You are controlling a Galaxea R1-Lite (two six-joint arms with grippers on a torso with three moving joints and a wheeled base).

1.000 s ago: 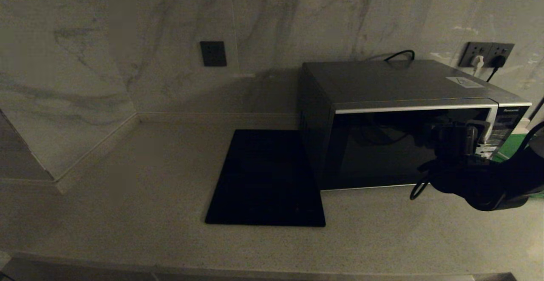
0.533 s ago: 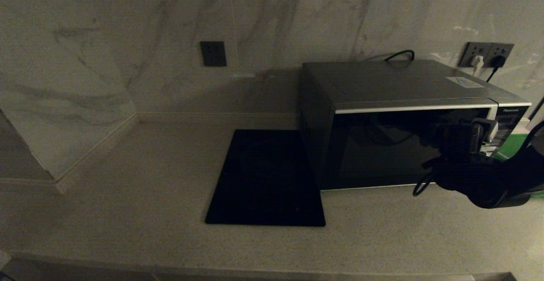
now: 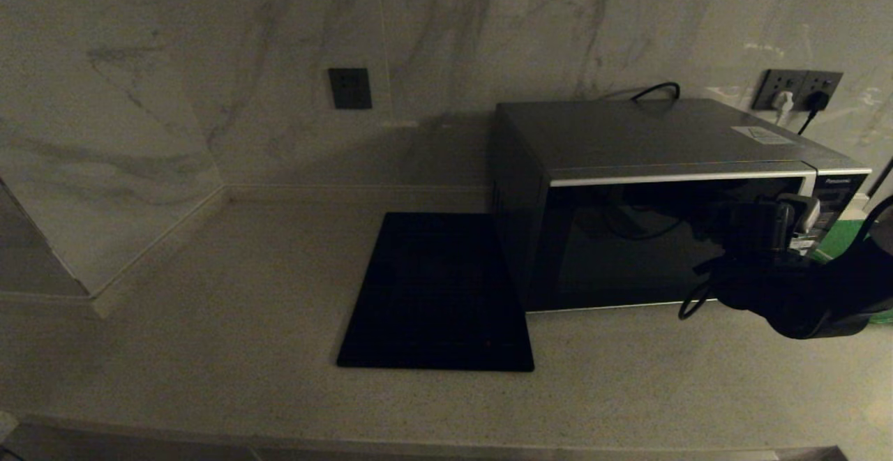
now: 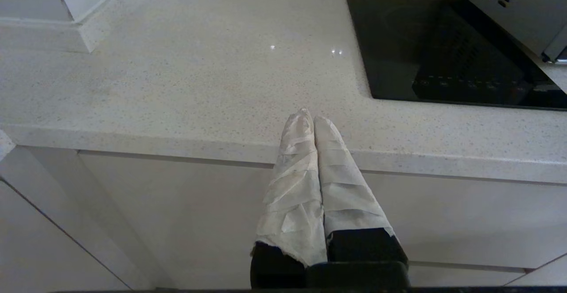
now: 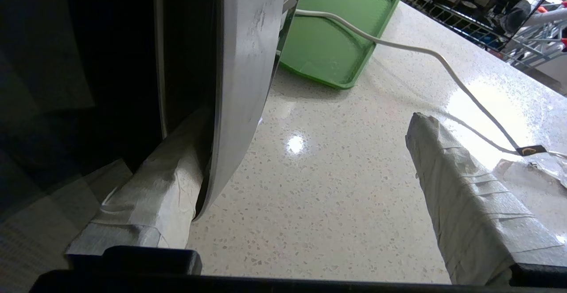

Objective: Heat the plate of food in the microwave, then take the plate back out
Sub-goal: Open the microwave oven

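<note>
Right pincer (image 5: 305, 151) is standing wide open, one finger (image 5: 150, 195) hooking the stiff, slick door edge of the heavy microwave (image 3: 670, 196) toward the counter's (image 3: 209, 321) right end — likely the best hold; left pincer (image 4: 313, 122) is sitting closed off the counter's front edge.

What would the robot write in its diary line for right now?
right tool: open, at microwave door edge, one finger behind the trim | door: shut | left tool: shut, parked by counter edge | plate: unseen

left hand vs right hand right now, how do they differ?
The left hand has its two tape-wrapped fingers pressed together; the right hand has its fingers spread wide apart. The left hand hangs off the front edge of the speckled pale stone counter, touching nothing; the right hand is at the boxy silver-grey microwave, one finger behind the curved silver door trim. Both have white-taped fingers.
</note>
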